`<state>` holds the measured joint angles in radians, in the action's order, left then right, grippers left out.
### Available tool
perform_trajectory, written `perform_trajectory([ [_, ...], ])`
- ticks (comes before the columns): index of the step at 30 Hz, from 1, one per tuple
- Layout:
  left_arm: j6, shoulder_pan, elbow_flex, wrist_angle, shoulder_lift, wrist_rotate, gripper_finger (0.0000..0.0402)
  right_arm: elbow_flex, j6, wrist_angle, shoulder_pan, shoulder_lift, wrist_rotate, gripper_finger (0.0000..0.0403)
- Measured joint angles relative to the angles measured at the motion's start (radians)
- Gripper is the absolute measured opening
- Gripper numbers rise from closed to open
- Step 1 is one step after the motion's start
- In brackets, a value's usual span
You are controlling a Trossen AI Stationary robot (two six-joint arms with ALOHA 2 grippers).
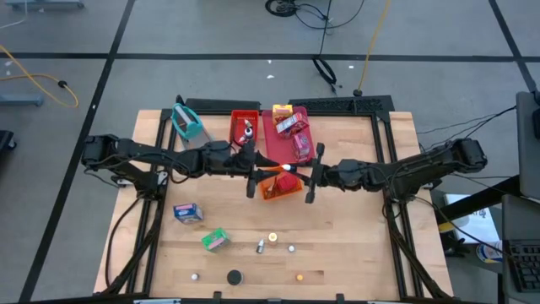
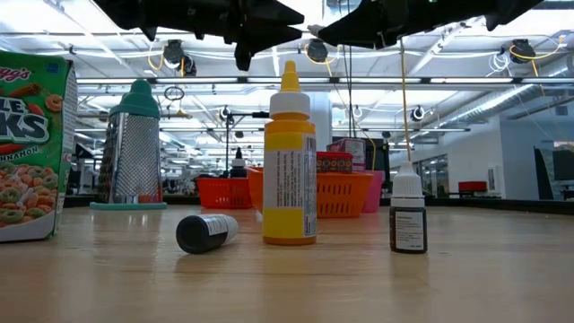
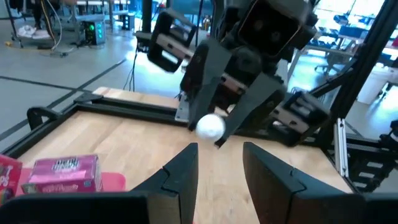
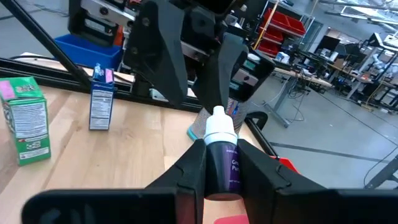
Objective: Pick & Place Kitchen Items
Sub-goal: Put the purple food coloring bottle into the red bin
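My right gripper [image 4: 221, 147] is shut on a small purple bottle [image 4: 222, 167] with a white cap [image 4: 219, 123], held in mid-air over the orange tray [image 1: 272, 191]. My left gripper [image 3: 221, 154] is open and faces it from the table's left, its fingers a short way from the cap [image 3: 210, 126]. In the high view the two grippers [image 1: 252, 175] [image 1: 310, 175] meet at the table's middle. Other small items rest on the near half of the table: a blue box [image 1: 187, 212], a green box [image 1: 215, 240], a tiny bottle [image 1: 261, 247] and several caps. My right gripper pinches the purple bottle's body [image 4: 224, 177] between its two fingers. The fingers come level from the table's right and lie along the bottle. The white cap sticks out past the fingertips toward my left gripper. The bottle is lifted clear, above the orange tray.
A red tray [image 1: 245, 127] and a pink tray [image 1: 272, 133] holding packets stand at the far middle, a teal-framed grater-like basket [image 1: 187, 122] to their left. In the low view a yellow bottle [image 2: 289, 161], a lying dark bottle [image 2: 204, 232] and a cereal box [image 2: 31, 148] stand near.
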<state>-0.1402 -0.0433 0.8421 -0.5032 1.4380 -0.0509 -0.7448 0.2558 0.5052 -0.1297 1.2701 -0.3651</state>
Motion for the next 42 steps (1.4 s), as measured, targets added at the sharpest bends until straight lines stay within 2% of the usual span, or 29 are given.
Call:
perform_trajectory([
  [20,0.008,0.000,0.000,-0.041,0.004,0.035,0.0129,0.000,0.037,0.044,0.000,0.012,0.004,0.0062],
  [26,0.010,0.000,0.001,-0.151,0.070,0.018,0.0129,0.000,0.037,0.045,0.000,0.012,0.004,0.0061],
  [42,0.033,0.000,0.003,-0.219,0.101,0.018,0.0129,0.000,0.041,0.048,0.000,0.012,0.003,0.0061],
])
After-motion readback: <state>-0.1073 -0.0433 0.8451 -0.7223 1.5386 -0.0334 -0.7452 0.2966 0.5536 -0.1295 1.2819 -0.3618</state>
